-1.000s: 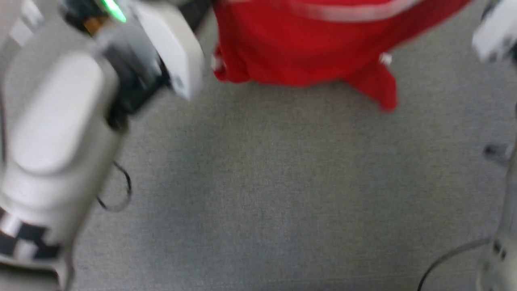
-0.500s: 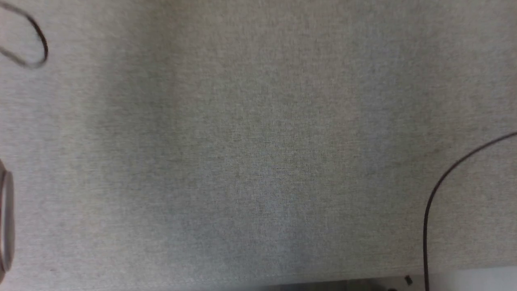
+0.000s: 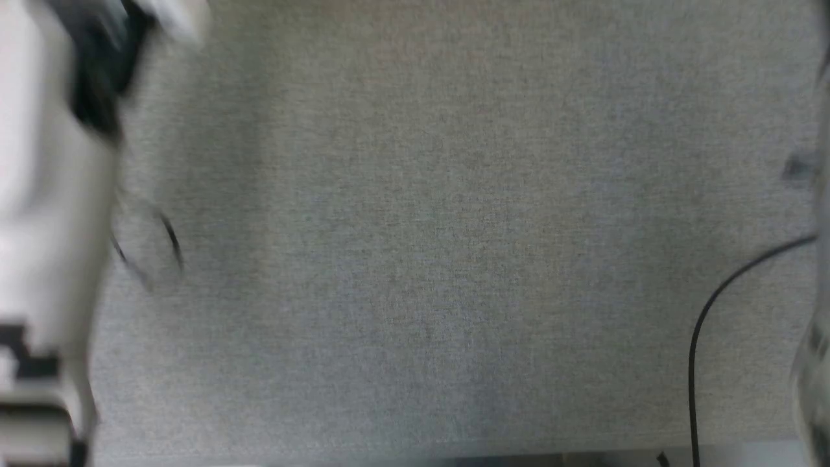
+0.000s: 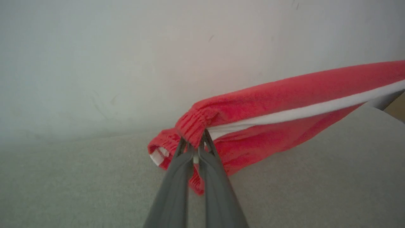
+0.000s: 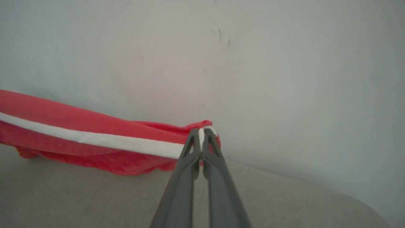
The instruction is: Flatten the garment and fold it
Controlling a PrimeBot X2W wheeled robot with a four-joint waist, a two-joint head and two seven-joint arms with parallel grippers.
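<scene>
The garment [image 4: 284, 104], bright red shorts with a white side stripe, hangs stretched between my two grippers above the grey cloth surface. My left gripper [image 4: 195, 142] is shut on the gathered elastic waistband at one end. My right gripper [image 5: 202, 134] is shut on the garment [image 5: 79, 133] at its other end, pinching the white trim at the stripe's tip. The lower folds of the red fabric sag toward the grey surface. In the head view my pale left forearm [image 3: 45, 214] blurs along the left edge.
A grey fabric-covered tabletop [image 3: 415, 246] spreads below. A black cable [image 3: 703, 324] curves along the right side, and a thin cable loop [image 3: 152, 253] shows beside the left forearm. A plain pale wall [image 5: 253, 63] rises behind the table. The table's near edge [image 3: 415, 454] runs along the bottom.
My arms have swung: the red garment, at the top a second ago, has left the head view. The left forearm dropped out of frame and is now back at the left, blurred.
</scene>
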